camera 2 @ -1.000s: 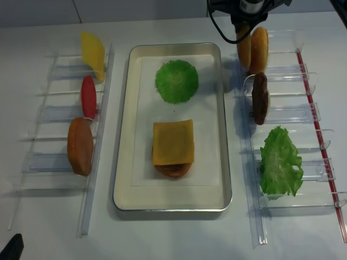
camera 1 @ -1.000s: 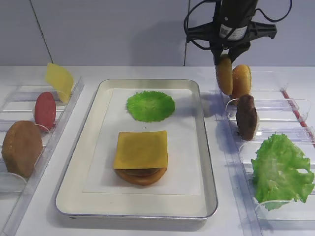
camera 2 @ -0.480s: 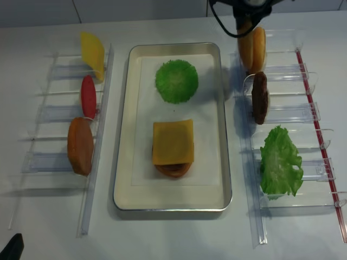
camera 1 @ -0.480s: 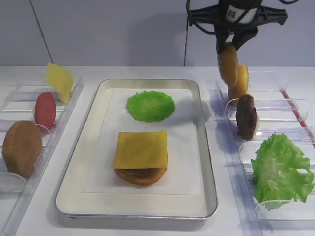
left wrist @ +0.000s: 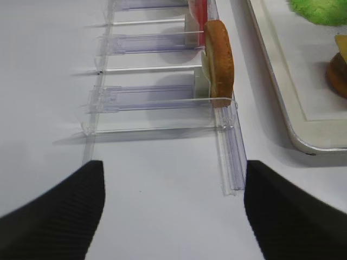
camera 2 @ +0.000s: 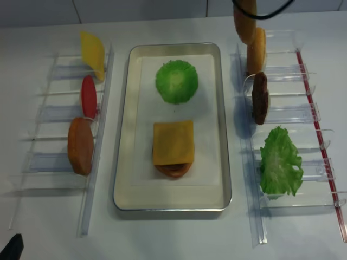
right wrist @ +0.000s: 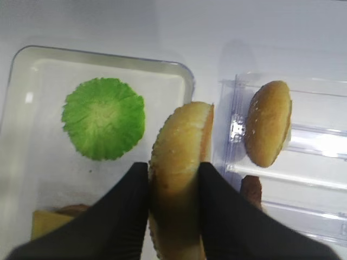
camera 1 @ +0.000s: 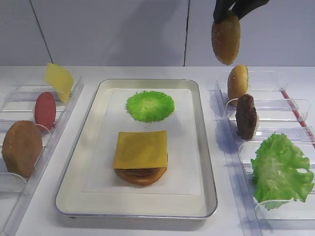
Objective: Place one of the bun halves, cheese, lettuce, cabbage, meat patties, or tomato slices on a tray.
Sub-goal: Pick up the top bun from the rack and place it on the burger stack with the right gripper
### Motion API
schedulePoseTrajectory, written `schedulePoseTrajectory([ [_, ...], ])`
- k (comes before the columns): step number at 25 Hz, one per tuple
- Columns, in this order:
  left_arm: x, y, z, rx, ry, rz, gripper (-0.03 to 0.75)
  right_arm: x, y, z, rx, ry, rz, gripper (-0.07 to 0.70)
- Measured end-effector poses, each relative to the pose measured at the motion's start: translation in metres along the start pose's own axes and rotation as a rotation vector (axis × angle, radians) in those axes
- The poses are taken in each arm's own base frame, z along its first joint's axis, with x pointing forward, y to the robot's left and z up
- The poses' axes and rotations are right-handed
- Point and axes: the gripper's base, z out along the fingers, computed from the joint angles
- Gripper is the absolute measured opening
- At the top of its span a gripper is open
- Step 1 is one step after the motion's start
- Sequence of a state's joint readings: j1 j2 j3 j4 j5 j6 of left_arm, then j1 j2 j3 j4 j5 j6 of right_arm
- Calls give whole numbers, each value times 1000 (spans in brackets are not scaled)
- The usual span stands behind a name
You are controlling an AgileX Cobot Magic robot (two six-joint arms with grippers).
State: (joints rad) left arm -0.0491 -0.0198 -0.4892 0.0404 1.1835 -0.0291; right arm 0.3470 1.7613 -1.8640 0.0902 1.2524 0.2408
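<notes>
My right gripper [right wrist: 174,187] is clenched on a sesame bun top [right wrist: 179,162], which stands on its edge between my two black fingers [right wrist: 122,208]. In the front view this bun hangs in the air at about 1 o'clock from the tray [camera 1: 88,129], above the right rack [camera 1: 268,105], and my gripper is almost fully cut off by the top edge. The lower part of the bun is visible to my wrist camera between my own fingers.

A second bun top [camera 1: 237,82] stands in the far slot of the right rack, with a dark patty [camera 1: 246,117] just in front of it and a lettuce leaf [camera 1: 281,170] nearest.

On the tray lies a round green leaf [camera 1: 150,105] at 12 o'clock and a cheese slice [camera 1: 141,149] at 6 o'clock. The cheese covers most of what is under it; only a brown rim shows.

My left gripper [left wrist: 171,214] shows only two dark finger ends, wide apart and empty, near the left rack [left wrist: 157,97].
</notes>
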Motion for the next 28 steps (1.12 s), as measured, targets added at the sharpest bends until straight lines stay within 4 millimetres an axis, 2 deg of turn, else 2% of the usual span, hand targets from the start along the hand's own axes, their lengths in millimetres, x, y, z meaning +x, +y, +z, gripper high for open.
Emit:
schedulePoseTrajectory([
  [4, 0, 0, 0, 0, 0, 0, 493, 23, 0, -19, -42, 17, -25, 237],
  [7, 0, 0, 0, 0, 0, 0, 493, 51, -6, -27, -43, 61, -22, 237],
  [11, 0, 0, 0, 0, 0, 0, 493, 95, -14, -28, -92, 70, 14, 237],
  [17, 0, 0, 0, 0, 0, 0, 493, 138, -11, -35, -262, 23, 20, 237],
  [23, 0, 0, 0, 0, 0, 0, 493, 160, -3, -13, -466, 14, 29, 237],
  [28, 0, 0, 0, 0, 0, 0, 493, 172, 2, 10, -653, -102, 86, 237],
])
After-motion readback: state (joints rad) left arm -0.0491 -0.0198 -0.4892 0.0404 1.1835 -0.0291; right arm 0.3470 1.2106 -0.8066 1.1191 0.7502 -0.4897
